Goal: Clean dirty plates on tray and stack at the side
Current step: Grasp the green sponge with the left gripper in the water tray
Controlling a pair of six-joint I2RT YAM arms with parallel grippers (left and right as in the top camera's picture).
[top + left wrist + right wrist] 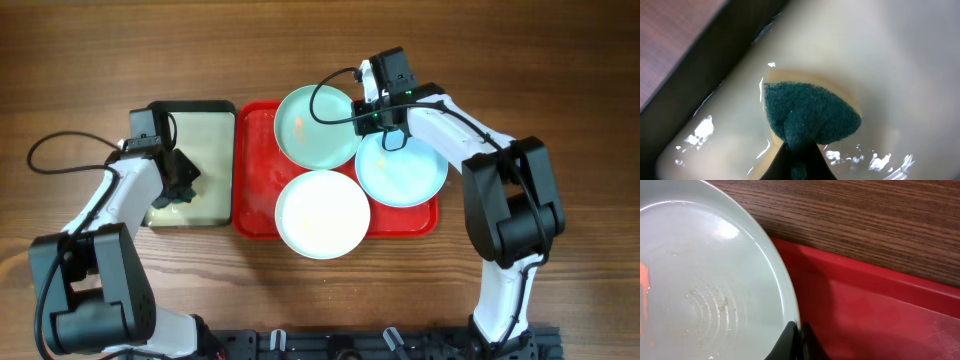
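Observation:
On the red tray (254, 205) lie three plates: a light-blue plate (312, 125) at the top, another light-blue plate (405, 172) at the right, and a white plate (322, 213) at the front. My right gripper (362, 118) is shut on the right rim of the top light-blue plate (705, 280); its fingertips (801, 330) pinch the rim, with the red tray (880, 315) just beside. My left gripper (180, 185) is down in the small dark-rimmed tray, shut (799, 155) on a green-and-yellow sponge (810, 112).
The small dark-rimmed tray (215, 150) with a pale, wet inside (890, 60) stands directly left of the red tray. The top plate overhangs the red tray's far edge. Bare wooden table (560, 60) lies around both trays. A black cable (60, 150) loops at the left.

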